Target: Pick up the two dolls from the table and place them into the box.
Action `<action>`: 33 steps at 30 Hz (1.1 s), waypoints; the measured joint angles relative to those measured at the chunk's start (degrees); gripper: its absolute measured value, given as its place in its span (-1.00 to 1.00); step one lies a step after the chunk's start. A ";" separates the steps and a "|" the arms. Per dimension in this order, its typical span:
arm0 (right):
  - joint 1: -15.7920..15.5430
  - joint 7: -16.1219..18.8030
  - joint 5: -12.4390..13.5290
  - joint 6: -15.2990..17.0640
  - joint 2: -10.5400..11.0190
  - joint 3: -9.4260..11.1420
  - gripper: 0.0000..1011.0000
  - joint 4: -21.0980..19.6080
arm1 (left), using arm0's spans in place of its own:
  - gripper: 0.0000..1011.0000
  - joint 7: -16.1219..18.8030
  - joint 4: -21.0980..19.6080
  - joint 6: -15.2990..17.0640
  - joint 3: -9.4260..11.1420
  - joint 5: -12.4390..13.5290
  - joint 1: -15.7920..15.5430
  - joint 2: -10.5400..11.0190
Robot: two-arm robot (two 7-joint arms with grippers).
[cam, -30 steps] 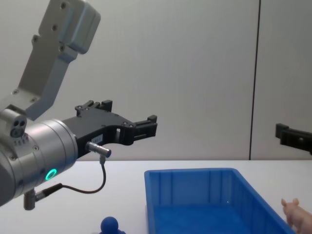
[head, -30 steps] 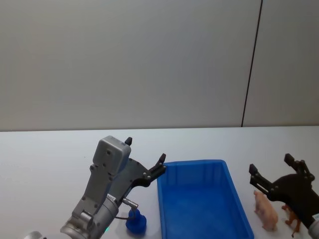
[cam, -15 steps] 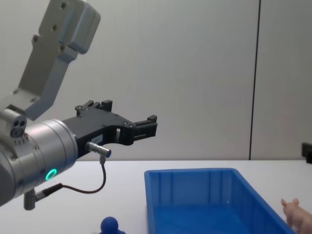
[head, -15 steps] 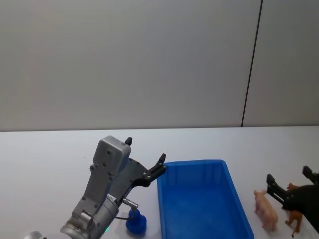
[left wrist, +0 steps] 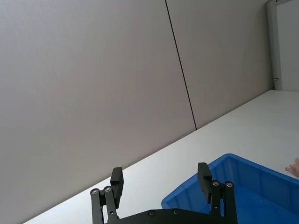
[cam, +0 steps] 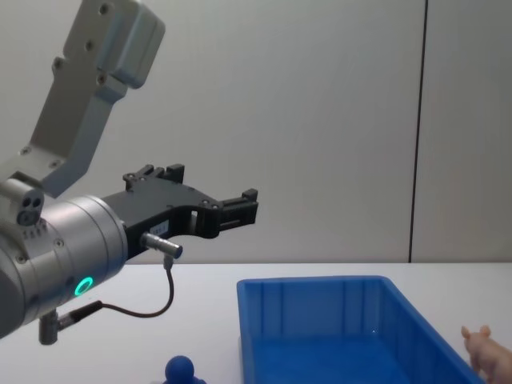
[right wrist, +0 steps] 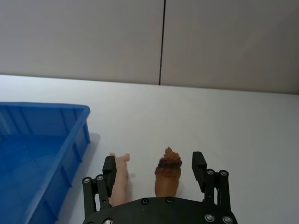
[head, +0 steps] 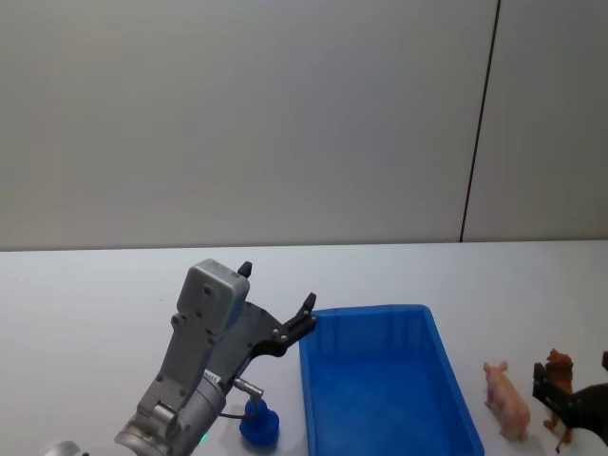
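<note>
Dolls both on the table (head: 95, 285), on its right side toward the near edge, outside the box (head: 370, 312). Pink doll (head: 505, 404) stands just right of the box's right wall. Brown doll (head: 559, 378) stands just beside it, farther right. Neither appears to touch the box. Box interior looks empty where visible.

Step in hand, as judged: first pick, brown doll, approach phase. Right gripper (right wrist: 154, 160) sits low at the dolls with its fingers spread wide and holding nothing. In the right wrist view the brown doll falls between the two fingers, while one finger overlaps the pink doll.

Next move likely calls for: settle around the brown doll's body, close, lift above the rim, carry left over the box.

Obstruction: the pink doll is close to the inner finger, so closing or descending may knock it over or drag it. The box's right wall lies in the carry path.

Left gripper (left wrist: 160, 171) is raised above the table by the box's far left corner, fingers apart, empty, apparently idle. Small blue knobbed object (head: 258, 426) stands near the box's near left corner, clear of the work.
</note>
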 joint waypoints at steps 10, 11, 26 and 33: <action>0.43 -0.75 0.55 1.17 -0.65 0.37 0.98 3.15 | 0.98 0.00 0.00 0.00 0.00 0.00 0.00 0.00; 0.49 -0.77 0.58 1.21 -0.71 0.38 0.98 3.40 | 0.98 0.00 0.00 0.00 0.00 0.00 0.00 0.00; 2.21 -0.13 0.40 1.16 -2.30 0.20 0.93 8.14 | 0.98 0.00 0.00 0.00 0.00 0.00 0.00 0.00; 3.17 0.45 0.09 1.14 -3.06 0.01 0.61 10.12 | 0.98 0.00 0.00 0.00 0.00 0.00 0.00 0.00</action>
